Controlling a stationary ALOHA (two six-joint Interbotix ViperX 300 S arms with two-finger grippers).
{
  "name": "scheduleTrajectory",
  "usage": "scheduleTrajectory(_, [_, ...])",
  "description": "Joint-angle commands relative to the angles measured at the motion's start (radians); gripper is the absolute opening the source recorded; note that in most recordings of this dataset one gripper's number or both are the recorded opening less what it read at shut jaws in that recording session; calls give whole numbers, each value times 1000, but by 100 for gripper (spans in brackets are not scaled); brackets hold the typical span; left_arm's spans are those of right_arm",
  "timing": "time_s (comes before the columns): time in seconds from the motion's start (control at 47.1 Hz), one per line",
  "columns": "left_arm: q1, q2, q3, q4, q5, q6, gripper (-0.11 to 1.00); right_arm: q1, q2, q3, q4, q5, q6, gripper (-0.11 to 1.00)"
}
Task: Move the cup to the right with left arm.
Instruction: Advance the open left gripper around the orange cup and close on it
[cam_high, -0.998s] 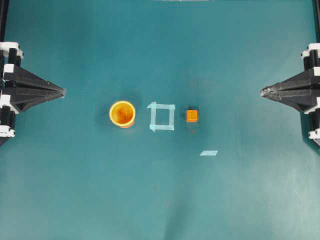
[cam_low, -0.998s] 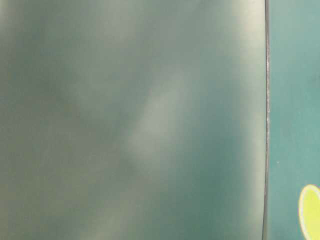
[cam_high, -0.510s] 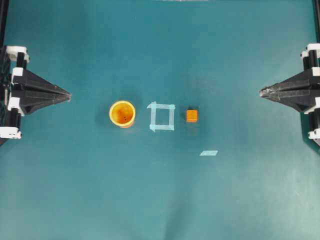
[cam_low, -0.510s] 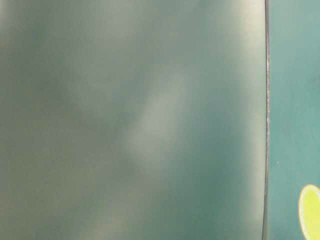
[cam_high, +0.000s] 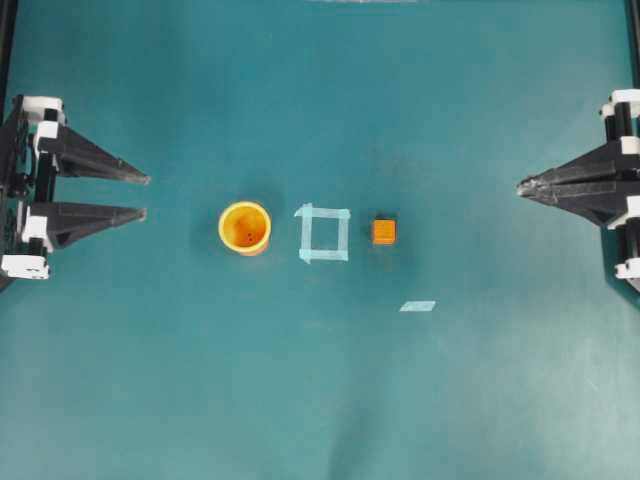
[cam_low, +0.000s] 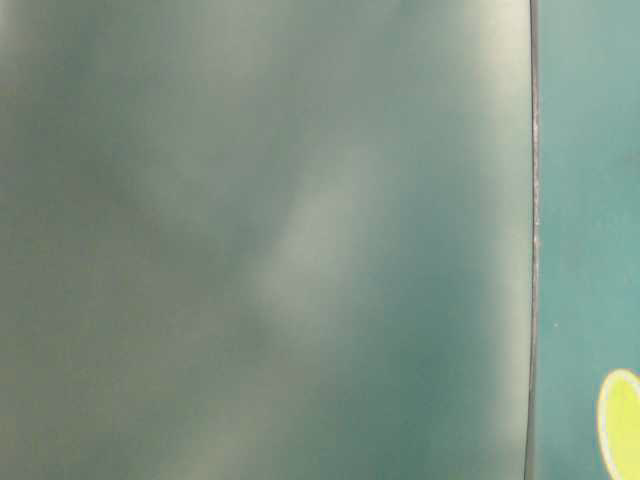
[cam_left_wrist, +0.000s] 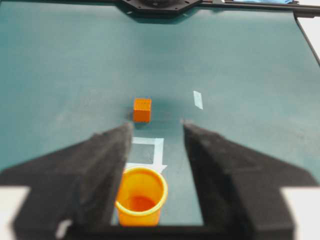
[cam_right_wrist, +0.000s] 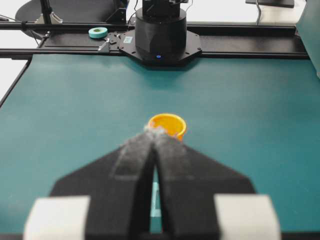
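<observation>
Ahead of the left gripper (fingers spread, holding nothing), clear of its tips: cup, upright, unlabelled.

Overhead cam straight down, wrist cams low facing inward, both share cup, side cam close, blurry

One cup, one orange cube, one taped square, one tape strip, two grippers.

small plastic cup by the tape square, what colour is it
Yellow-orange small plastic cup with a lighter yellow rim; the overhead view shows it best.
</observation>
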Motion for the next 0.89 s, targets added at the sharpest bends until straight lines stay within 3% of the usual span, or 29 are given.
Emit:
scheduleTrajectory(0.0, [-2, 6, -11, 3, -2, -8, 51, 0, 5, -34, 2, -2, 2, -1])
scheduleTrajectory(0.467, [-2, 84, -54, 3, 167, -14, 83, 0, 5, -37, 12, -3, 3, -1])
scheduleTrajectory(0.616, [-2, 156, -55, 3, 150, 3, 82, 0, 6, -38, 11, -2, 3, -1])
scheduleTrajectory(0.87, [-2, 371, -43, 12, 21, 9, 82, 0, 3, -46, 12, 5, 3, -1])
